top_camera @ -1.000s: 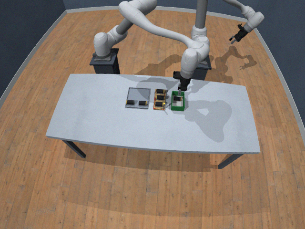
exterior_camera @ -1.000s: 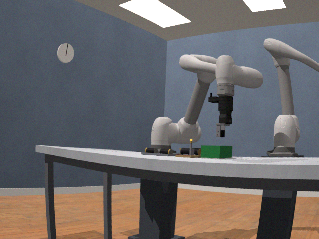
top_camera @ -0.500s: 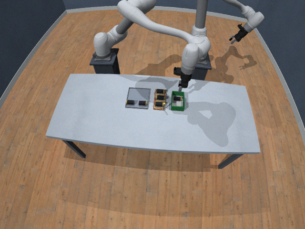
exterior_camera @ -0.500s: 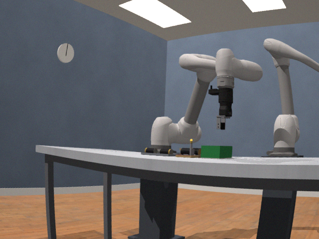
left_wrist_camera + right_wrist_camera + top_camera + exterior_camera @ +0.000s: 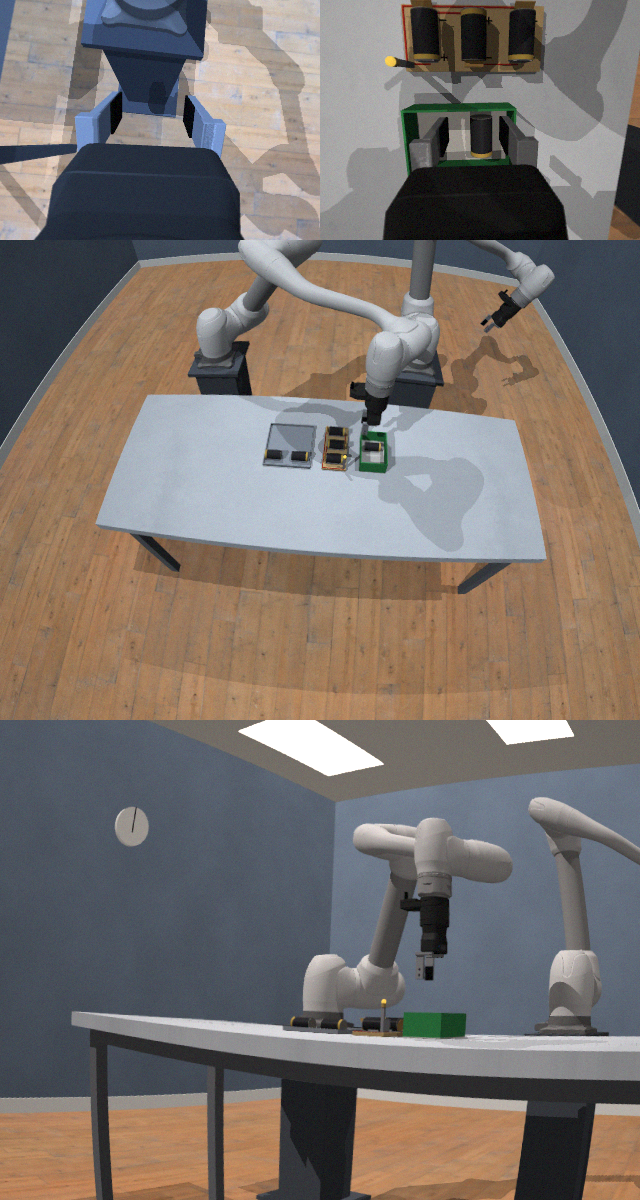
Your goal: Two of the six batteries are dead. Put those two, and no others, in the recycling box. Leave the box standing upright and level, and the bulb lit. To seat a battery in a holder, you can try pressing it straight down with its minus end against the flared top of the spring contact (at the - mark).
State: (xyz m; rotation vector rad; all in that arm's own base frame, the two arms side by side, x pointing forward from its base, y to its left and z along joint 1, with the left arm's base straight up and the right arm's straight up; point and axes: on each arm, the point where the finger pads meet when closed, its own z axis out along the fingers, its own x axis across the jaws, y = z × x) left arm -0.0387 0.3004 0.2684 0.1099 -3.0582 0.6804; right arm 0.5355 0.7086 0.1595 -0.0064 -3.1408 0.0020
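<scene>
- The black battery with a gold end band (image 5: 372,446) (image 5: 481,136) lies inside the open green recycling box (image 5: 373,467) (image 5: 434,1024) (image 5: 409,135), which stands level; presumably you've discarded it as dead.
- Your right gripper (image 5: 364,429) (image 5: 424,972) (image 5: 474,128) hovers above, jaws wide, holding nothing, so its fingers clear the battery.
- Three batteries sit in the tan wooden holder (image 5: 326,466) (image 5: 373,1033) (image 5: 450,65), apparently keeping the yellow bulb (image 5: 344,457) (image 5: 383,1001) (image 5: 391,61) lit.
- Two lie on the grey tray (image 5: 292,436) (image 5: 316,1030).
- Your left gripper (image 5: 486,325) (image 5: 153,106) hangs wide, empty, away.

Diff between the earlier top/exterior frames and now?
The right gripper has risen higher above the green box; its jaws stand open and empty. No pickup or release visible. Unchanged: one battery in the box, two on the tray, three in the holder board, bulb yellow, left arm parked away.
</scene>
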